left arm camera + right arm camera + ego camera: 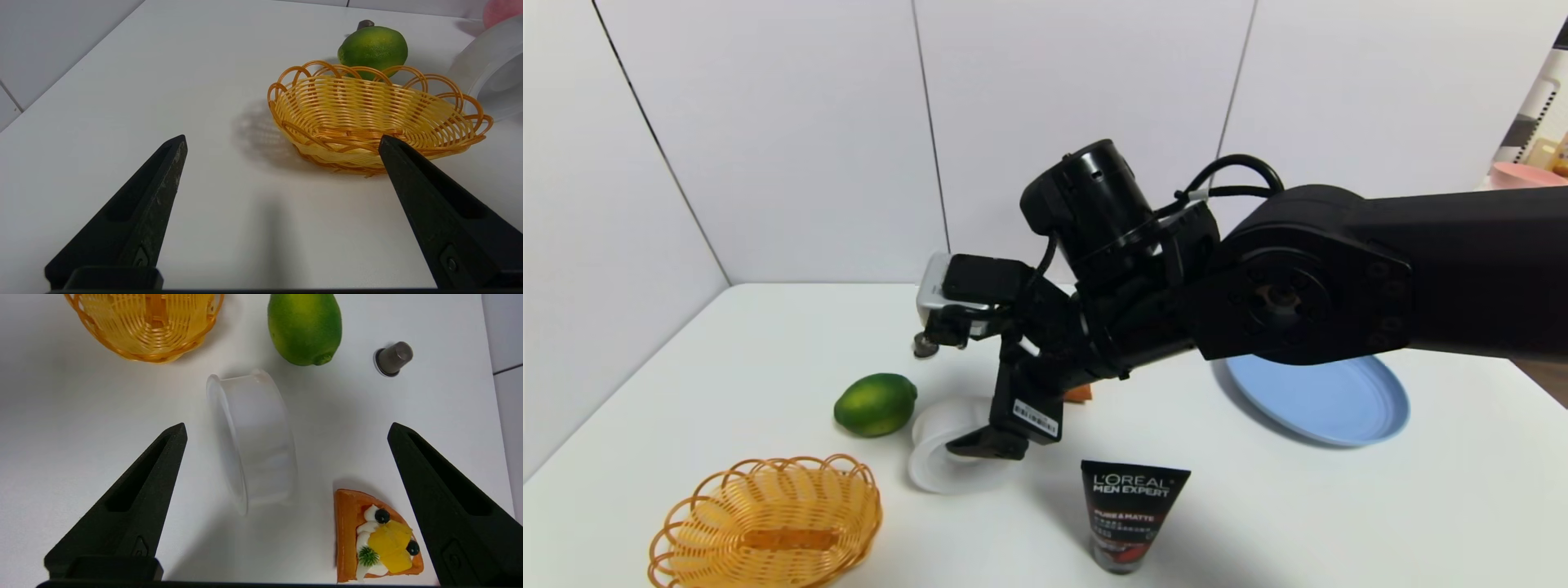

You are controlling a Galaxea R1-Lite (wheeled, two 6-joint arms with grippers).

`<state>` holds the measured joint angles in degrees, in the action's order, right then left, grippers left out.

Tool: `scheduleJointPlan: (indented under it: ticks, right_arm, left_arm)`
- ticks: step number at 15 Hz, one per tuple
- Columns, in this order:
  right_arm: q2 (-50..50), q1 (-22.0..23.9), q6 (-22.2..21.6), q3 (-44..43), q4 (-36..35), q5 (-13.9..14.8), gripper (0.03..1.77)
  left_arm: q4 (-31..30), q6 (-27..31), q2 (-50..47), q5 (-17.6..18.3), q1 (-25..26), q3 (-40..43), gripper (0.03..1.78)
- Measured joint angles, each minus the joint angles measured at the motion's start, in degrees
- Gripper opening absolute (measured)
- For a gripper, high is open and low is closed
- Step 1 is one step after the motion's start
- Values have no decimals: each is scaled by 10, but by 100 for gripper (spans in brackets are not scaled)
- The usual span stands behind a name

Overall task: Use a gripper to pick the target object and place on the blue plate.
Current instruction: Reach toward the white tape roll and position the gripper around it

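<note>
Above the white table (1339,506), the right gripper (286,433) hangs over the tub (255,441), fingers spread wide and holding nothing; the tub lies on its side between the two fingertips in the right wrist view, not touched by either. Seen from the head camera, the gripper (988,445) overlaps the tub (943,457), which rests on the table just beside the lime (876,403) and near the basket (768,523). The plate (1327,404) lies well apart, toward the robot's right, partly hidden behind the right arm. The left gripper (282,143) waits low over the table near the basket (376,118), fingers also wide apart and empty.

Risks, as judged from this pose:
- The tub lies on its curved wall, so a fingertip striking one rim first would likely roll or skid it toward the lime (305,326).
- Its smooth, translucent wall may slip from the fingers if they close on the rims rather than across the flat faces.
- The waffle slice (376,539) sits just beside one finger's path; a low descent could nudge it.
- The small grey cap (393,358) and the L'Oréal tube (1131,510) stand farther off; the tube could be clipped during a low carry to the plate.
</note>
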<state>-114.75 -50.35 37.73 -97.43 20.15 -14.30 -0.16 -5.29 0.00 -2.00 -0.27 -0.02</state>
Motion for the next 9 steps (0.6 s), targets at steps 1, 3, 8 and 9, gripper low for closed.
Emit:
scheduleJointPlan:
  ticks: [1,3,8,9]
  right_arm:
    - [0,-4,4,4,1,0,170]
    - [-2,-11,9,14,1,0,170]
    - [-18,-13,24,23,1,4,170]
    - [-22,-12,24,23,1,5,170]
  left_arm:
    - [0,0,0,0,0,0,169]
    - [0,0,0,0,0,0,169]
    - [0,0,0,0,0,0,169]
    - [0,0,0,0,0,0,169]
